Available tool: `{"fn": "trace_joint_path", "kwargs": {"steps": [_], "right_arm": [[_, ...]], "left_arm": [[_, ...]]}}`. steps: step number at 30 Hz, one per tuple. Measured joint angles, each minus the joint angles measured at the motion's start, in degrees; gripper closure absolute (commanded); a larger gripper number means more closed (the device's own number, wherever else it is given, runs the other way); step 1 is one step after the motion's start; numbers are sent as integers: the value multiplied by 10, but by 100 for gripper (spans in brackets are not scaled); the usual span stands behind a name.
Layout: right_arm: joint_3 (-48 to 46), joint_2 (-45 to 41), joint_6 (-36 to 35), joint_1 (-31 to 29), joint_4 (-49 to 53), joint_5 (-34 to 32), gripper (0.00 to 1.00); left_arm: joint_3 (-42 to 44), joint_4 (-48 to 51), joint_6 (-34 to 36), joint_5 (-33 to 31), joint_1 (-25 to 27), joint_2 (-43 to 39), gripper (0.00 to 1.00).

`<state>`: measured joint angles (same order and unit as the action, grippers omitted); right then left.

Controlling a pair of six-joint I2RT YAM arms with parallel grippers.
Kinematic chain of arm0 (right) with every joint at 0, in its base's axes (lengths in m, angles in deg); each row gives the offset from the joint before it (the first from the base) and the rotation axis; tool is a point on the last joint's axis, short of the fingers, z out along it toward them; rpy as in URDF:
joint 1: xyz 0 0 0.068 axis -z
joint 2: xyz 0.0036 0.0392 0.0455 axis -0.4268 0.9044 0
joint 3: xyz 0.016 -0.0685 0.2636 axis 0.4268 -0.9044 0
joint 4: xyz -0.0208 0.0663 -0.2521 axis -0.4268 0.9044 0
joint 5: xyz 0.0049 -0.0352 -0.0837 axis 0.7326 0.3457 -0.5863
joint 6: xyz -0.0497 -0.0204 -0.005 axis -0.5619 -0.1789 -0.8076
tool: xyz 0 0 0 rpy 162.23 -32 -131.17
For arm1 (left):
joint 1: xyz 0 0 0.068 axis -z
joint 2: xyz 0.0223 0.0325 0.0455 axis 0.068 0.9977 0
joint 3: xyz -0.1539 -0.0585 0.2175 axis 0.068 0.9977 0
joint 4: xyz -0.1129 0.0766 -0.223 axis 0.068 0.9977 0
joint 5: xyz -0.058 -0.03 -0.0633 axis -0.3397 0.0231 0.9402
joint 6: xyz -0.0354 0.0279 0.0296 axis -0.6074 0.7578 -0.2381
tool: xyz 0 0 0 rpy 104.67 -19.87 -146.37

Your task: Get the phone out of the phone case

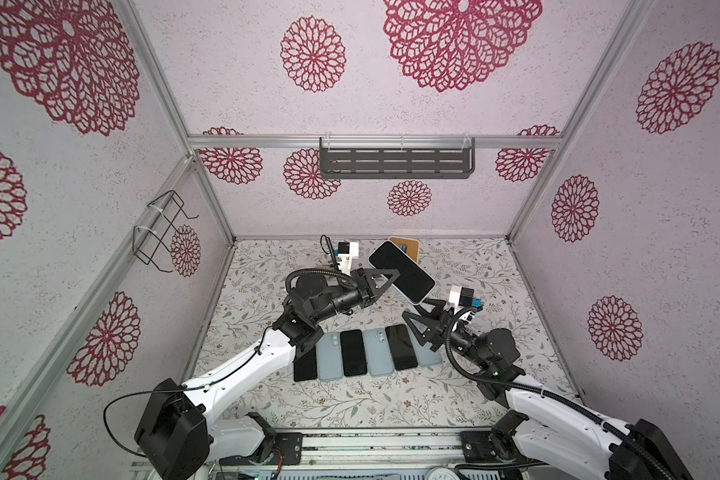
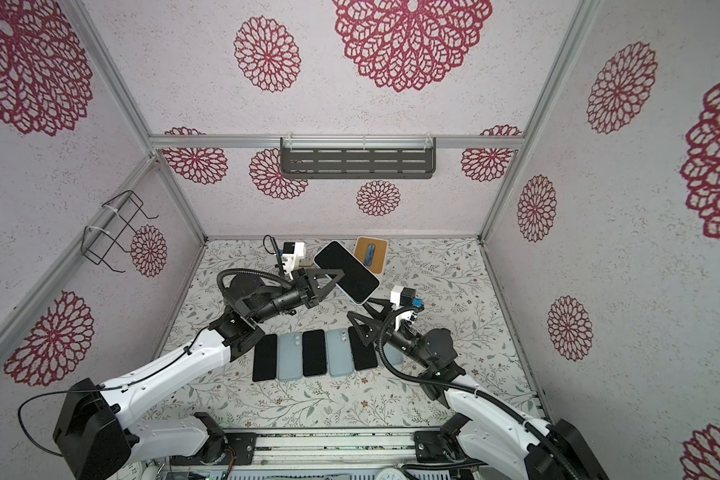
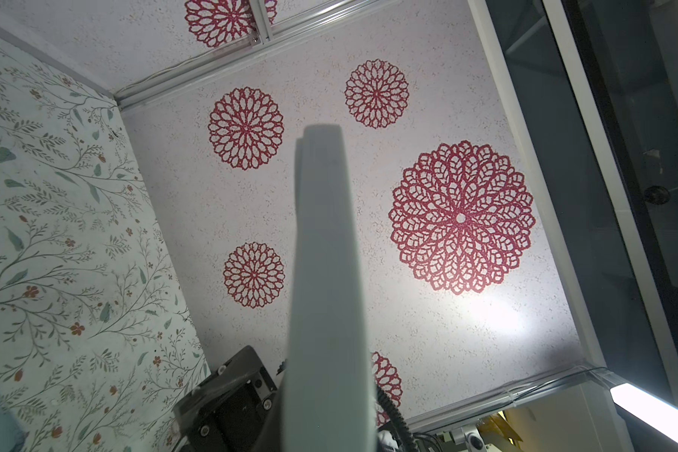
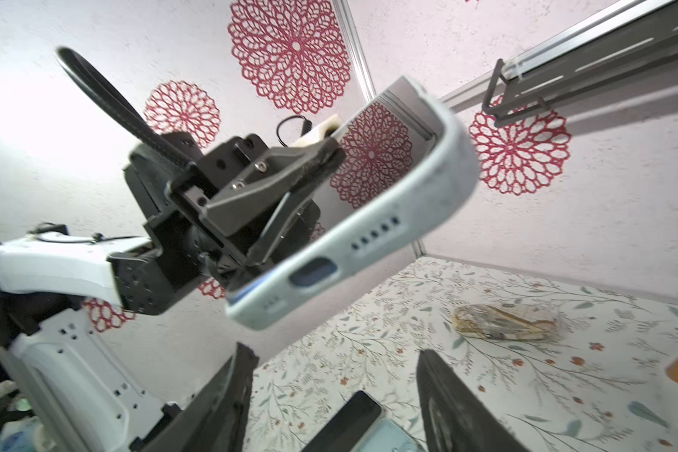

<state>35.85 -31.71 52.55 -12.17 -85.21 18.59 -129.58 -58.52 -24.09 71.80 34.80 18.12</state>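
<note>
Left claw (image 1: 393,279) is clamped on one long side of the phone (image 1: 402,270), with one finger on the dark screen and the other under the back of the phone case (image 4: 368,235). I see the two held up clear of the bench (image 1: 350,399) toward its back middle, tilted with the screen facing up. The phone sits inside the pale case, whose rim wraps its nearer end; the port and speaker holes show there in the right wrist view. From the left wrist view I get only the case's grey edge (image 3: 325,274) running away from the camera.

My right claw (image 1: 408,311) has its fingers spread apart with nothing between them. It hangs just below the phone's nearer end, and I cannot tell whether it touches.

On the bench below, a row of phones (image 1: 368,353) lies side by side, dark screens alternating with pale blue backs. A tan board (image 2: 371,253) lies at the back, behind the raised phone.
</note>
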Motion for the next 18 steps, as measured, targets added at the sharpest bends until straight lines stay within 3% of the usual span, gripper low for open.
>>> {"fn": "trace_joint_path", "kwargs": {"steps": [10,18], "right_arm": [[0,7,80,0,-83,23,39],[12,23,104,0,-93,30,68]], "left_arm": [[5,-6,0,-1,0,0,100],[10,-6,0,-1,0,-1,100]]}}
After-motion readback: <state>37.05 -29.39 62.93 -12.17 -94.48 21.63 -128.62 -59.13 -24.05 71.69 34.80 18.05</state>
